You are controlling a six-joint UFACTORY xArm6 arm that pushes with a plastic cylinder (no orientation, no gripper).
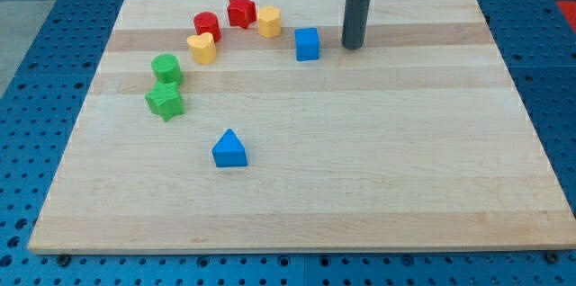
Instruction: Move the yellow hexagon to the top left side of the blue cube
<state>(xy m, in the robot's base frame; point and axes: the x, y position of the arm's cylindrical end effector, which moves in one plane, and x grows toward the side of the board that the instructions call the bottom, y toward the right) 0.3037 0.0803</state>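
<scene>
The yellow hexagon point(269, 21) sits near the view's top, touching the right side of the red star point(240, 11). The blue cube point(308, 43) lies to the hexagon's lower right, a small gap apart. My tip point(352, 48) rests on the board just right of the blue cube, level with it, about one block's width away. The rod rises straight up out of the view's top.
A red cylinder point(207, 25) and a yellow heart-shaped block point(202, 48) lie left of the star. A green cylinder point(166, 68) and a green star point(166, 101) sit at the left. A blue triangle point(229, 149) lies lower, centre-left. The wooden board point(360, 187) sits on a blue perforated table.
</scene>
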